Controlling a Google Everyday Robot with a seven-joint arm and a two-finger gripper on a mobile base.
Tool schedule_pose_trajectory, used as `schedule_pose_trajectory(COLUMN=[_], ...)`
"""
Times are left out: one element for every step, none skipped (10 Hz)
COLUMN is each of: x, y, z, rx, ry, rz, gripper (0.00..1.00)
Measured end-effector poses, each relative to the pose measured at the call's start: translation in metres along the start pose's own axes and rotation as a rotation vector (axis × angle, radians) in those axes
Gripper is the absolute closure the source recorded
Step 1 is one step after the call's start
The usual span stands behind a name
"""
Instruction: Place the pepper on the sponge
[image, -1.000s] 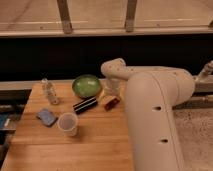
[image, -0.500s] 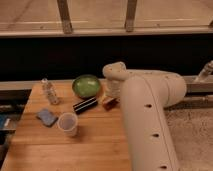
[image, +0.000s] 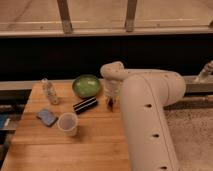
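My gripper (image: 110, 99) hangs low over the wooden table (image: 95, 145), just right of the black bar and below the green bowl. A small dark shape at its tip is the pepper (image: 110, 105), mostly hidden by the gripper; whether it is held does not show. The blue-grey sponge (image: 46, 117) lies flat near the table's left edge, well to the left of the gripper, with the clear cup beside it.
A green bowl (image: 86, 85) sits at the back of the table, and a black bar (image: 85, 105) lies in front of it. A clear cup (image: 67, 123) stands right of the sponge, a small bottle (image: 48, 91) at back left. My white arm (image: 150, 120) covers the table's right side.
The arm's bulk has swung leftward and now covers more of the table's right side. The gripper stays at the same spot by the black bar and has come down over the pepper.
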Motion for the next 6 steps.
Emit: schedule_pose_trajectory(x=[0.000, 0.000, 0.000, -0.001, -0.002, -0.005], y=[0.002, 0.001, 0.000, 0.001, 0.003, 0.005], z=[-0.001, -0.001, -0.002, -0.004, -0.007, -0.014], rx=[-0.006, -0.012, -0.017, -0.019, -0.021, -0.026], ry=[0.001, 0.003, 0.003, 0.000, -0.006, -0.021], rz=[-0.006, -0.006, -0.006, -0.009, -0.017, -0.025], gripper=[0.98, 1.00, 1.00, 1.00, 1.00, 1.00])
